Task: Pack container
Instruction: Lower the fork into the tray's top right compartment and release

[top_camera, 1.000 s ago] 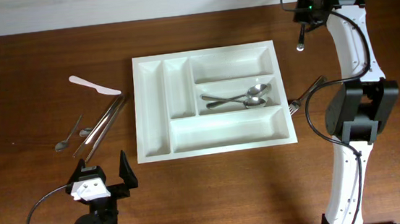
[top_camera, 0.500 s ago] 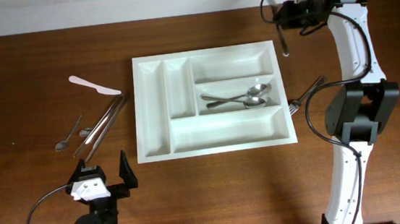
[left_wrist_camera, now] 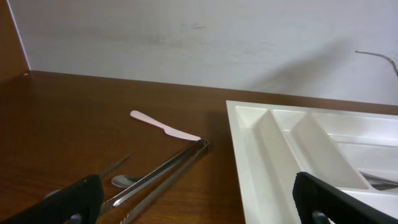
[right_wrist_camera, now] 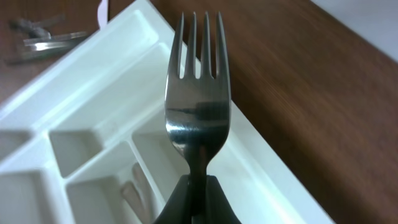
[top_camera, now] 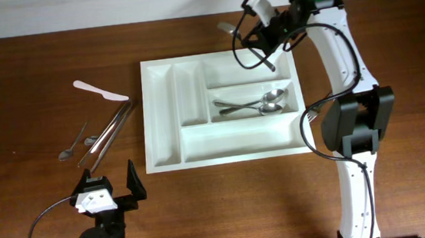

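Observation:
The container [top_camera: 231, 157] is a large white cutlery tray in the middle of the table. Two metal spoons [top_camera: 261, 103] lie in its middle right compartment. My right gripper [top_camera: 262, 37] hangs over the tray's back right compartment, shut on a metal fork [top_camera: 227, 28]. In the right wrist view the fork [right_wrist_camera: 198, 106] stands tines up between the closed jaws [right_wrist_camera: 198, 186], with the tray [right_wrist_camera: 81, 93] below. My left gripper [top_camera: 110, 186] rests open and empty at the front left; its wrist view shows its fingers [left_wrist_camera: 202, 202] wide apart, facing the tray [left_wrist_camera: 261, 162].
Left of the tray lie a white plastic knife [top_camera: 100, 90], metal tongs [top_camera: 109, 129] and a small spoon [top_camera: 72, 145]; the left wrist view shows the knife [left_wrist_camera: 163, 126] and tongs [left_wrist_camera: 161, 177]. Another fork [top_camera: 316, 108] lies right of the tray, partly under the right arm.
My right gripper has swung left with the fork, from beyond the tray's back right corner to above its back right compartment. The left arm has not moved.

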{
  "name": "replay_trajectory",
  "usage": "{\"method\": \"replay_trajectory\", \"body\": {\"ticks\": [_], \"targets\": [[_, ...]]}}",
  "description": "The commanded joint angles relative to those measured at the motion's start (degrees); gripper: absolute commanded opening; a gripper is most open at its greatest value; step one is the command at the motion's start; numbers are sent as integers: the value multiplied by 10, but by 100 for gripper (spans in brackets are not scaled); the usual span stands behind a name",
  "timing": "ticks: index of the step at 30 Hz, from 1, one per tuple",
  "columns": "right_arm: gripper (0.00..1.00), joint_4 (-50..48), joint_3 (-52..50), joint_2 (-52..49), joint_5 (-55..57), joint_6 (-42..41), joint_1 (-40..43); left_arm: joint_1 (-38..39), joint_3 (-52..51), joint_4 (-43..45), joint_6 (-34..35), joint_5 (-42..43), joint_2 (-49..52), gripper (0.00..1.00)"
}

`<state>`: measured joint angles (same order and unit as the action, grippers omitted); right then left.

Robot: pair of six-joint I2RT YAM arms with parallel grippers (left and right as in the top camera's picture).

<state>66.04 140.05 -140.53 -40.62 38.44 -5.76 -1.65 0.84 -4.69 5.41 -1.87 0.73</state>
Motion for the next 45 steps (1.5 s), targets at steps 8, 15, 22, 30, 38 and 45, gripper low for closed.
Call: {"method": "replay_trajectory", "body": {"ticks": [8,15,22,30,38,45], "targets": [[4,7,-7,14,103,258,-27,-3,-3,0,3,7,-3,99],[4,6,-46,-11,99,300,-26,-3,-3,0,3,6,-3,99],[6,-20,-107,-17,79,301,-26,-3,-3,0,3,6,-3,99],[92,-81,-98,-14,39,188,-26,-3,-3,0,3,7,-3,99],[99,-88,21,11,34,-95,1,-3,-3,0,3,7,-3,99],[99,45,115,11,-15,-382,100,-3,-3,0,3,7,-3,99]]}}
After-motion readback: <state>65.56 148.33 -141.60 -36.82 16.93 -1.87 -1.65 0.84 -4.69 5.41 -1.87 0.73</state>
